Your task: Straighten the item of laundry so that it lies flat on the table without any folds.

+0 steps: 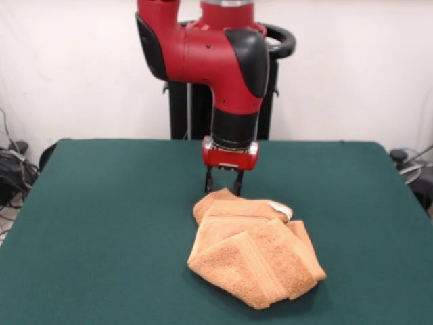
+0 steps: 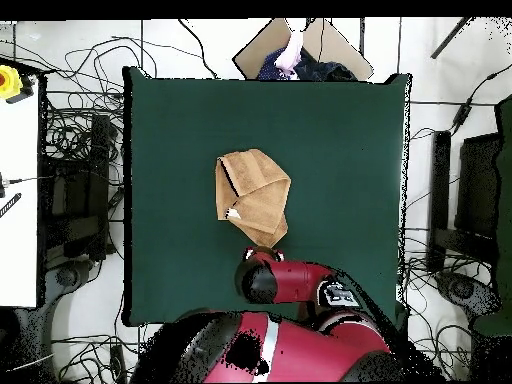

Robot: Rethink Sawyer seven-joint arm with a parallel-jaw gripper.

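The orange-tan towel [image 1: 254, 250] lies crumpled and folded over itself near the middle of the dark green table [image 1: 101, 223]. A woven band stripe and a small white label [image 1: 281, 208] show on it. My gripper [image 1: 223, 188] points straight down at the towel's edge nearest the robot. Its two black fingers stand apart, with their tips at or just into the cloth on either side of a raised corner. In the overhead view the towel [image 2: 252, 195] is a folded wedge on the table [image 2: 340, 150]. The arm [image 2: 290, 280] hides the gripper there.
Bare green table surrounds the towel on all sides. The pedestal [image 1: 196, 108] stands behind the table's far edge. Cables and equipment [image 2: 75, 190] lie on the floor around the table. A cardboard piece [image 2: 300, 45] sits beyond the table edge opposite the robot.
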